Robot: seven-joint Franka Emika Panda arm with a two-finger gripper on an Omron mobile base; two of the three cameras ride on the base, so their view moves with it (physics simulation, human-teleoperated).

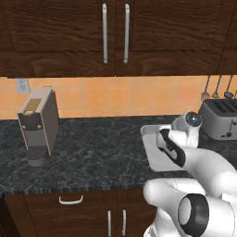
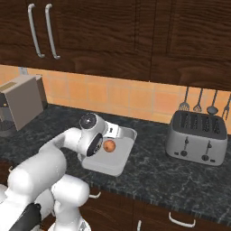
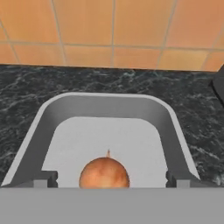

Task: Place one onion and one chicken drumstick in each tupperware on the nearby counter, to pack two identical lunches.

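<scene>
Hovering over shallow pale grey translucent tupperware tray (image 3: 65,109) on dark speckled stone table (image 2: 158,176): claw (image 3: 111,179), jaws spread wide, gripping nothing. Small round orange-tan onion (image 3: 104,173) resting on tray floor between the fingertips (image 3: 46,177), apart from both. Silver four-slot toaster (image 2: 197,137) standing right of tray.

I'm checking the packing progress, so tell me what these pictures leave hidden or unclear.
- Left base view: the robot's arm covers most of the tupperware, so its contents cannot be seen there.
- Hand view: the onion is cut off at the bottom, so its contact with the tray floor is unseen.
- Right base view: the coffee machine is cut off by the left edge.
- Right base view: the arm hides the tupperware's left part.
</scene>
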